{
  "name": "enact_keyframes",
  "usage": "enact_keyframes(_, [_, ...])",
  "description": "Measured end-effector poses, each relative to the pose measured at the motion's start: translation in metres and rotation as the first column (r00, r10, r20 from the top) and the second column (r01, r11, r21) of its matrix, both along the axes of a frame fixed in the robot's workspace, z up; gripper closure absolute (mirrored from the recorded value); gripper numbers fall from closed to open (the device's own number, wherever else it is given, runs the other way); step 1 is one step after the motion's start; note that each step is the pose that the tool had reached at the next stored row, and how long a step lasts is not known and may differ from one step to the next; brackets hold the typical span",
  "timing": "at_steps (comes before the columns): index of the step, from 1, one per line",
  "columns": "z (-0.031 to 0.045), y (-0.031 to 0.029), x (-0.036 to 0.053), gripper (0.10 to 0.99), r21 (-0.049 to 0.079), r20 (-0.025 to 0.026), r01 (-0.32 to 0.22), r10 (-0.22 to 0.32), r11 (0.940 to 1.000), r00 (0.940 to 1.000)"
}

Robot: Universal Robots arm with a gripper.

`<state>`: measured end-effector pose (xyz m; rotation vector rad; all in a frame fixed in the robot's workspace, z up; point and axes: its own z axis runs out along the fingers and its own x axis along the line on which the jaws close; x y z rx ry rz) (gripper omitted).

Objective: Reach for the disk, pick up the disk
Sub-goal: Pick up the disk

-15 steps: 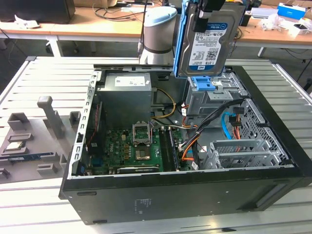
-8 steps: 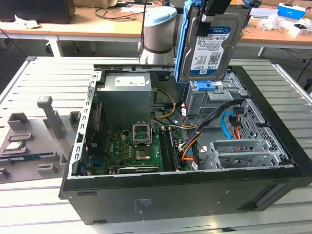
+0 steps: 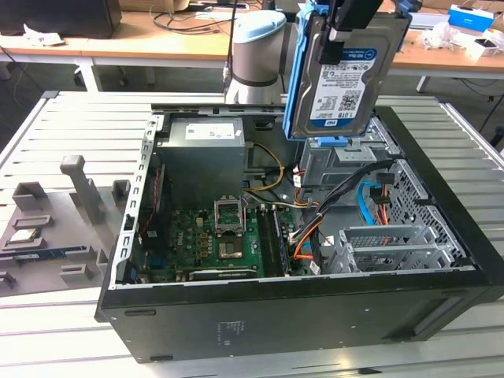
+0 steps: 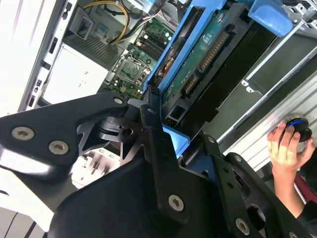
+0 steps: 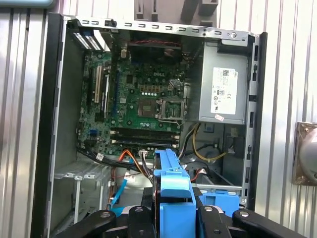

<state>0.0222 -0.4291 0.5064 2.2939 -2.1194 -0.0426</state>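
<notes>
- Right up against the lens in the second wrist view you had the black gripper [image 4: 171,144] linkage, its fingers clamped on the disk [image 4: 198,64], which ran edge-on away from the camera with its connector edge and blue frame showing.
- In the exterior view the disk [image 3: 346,71] hung in the air, lifted clear above the open computer case [image 3: 299,315], label side facing the camera, blue frame along its edge, the gripper [image 3: 342,35] pinching it from the top.
- In the first wrist view the blue frame of the disk [image 5: 172,183] sat between the two black fingers [image 5: 146,208], with the case interior well below it.
- Down inside the case: green motherboard [image 5: 143,99] with the bare CPU socket, grey power supply [image 5: 223,89] with a white label, and yellow and orange cables [image 5: 208,148] running toward the drive bay end.
- The metal drive cage [image 3: 386,244] sat in the case at the exterior view's right, well under the disk.
- The case lay on its side on a slatted metal tabletop [image 3: 63,126], with grey holders [image 3: 79,189] off to the exterior view's left.
- A person's hand [image 4: 287,148] rested on a round knob at the edge of the second wrist view.
</notes>
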Motion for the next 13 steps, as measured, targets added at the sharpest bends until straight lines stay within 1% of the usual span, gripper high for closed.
enact_keyframes(2, [0.0000, -0.0022, 0.0000, 0.718, 0.000, 0.0000, 0.000, 0.000, 1.0000, 1.0000])
enact_keyframes(4, [0.0000, -0.0064, 0.0000, 0.718, 0.000, 0.0000, 0.000, 0.000, 1.0000, 1.0000])
enact_keyframes(6, [0.0000, -0.0088, 0.0000, 0.718, 0.000, 0.0000, 0.000, 0.000, 1.0000, 1.0000])
enact_keyframes(8, [0.0000, -0.0144, 0.0000, 0.718, 0.000, 0.0000, 0.000, 0.000, 1.0000, 1.0000])
enact_keyframes(13, [0.0000, -0.0212, 0.0000, 0.718, 0.000, 0.0000, 0.000, 0.000, 1.0000, 1.0000])
